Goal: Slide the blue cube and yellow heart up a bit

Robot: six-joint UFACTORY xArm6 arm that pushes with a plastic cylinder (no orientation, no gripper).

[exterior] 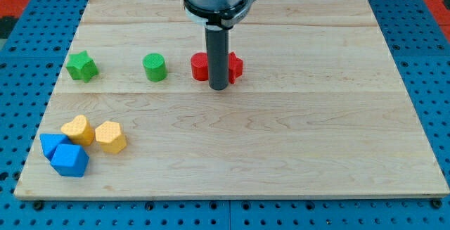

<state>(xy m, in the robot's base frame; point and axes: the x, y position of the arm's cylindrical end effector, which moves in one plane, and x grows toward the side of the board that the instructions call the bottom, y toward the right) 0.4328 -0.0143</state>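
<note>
On wooden board (281,152), my tip (218,88), red blocks (200,67)

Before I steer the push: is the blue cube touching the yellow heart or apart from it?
Touching. The blue cube sits pressed against the yellow heart near the board's lower-left corner, no gap showing. My tip is far off, by the red block.

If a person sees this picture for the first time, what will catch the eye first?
First the dark rod at the view's top centre, my tip just in front of the red blocks. Then the tight cluster at the bottom left: the blue cube, another blue block, the yellow heart and a yellow block.
</note>
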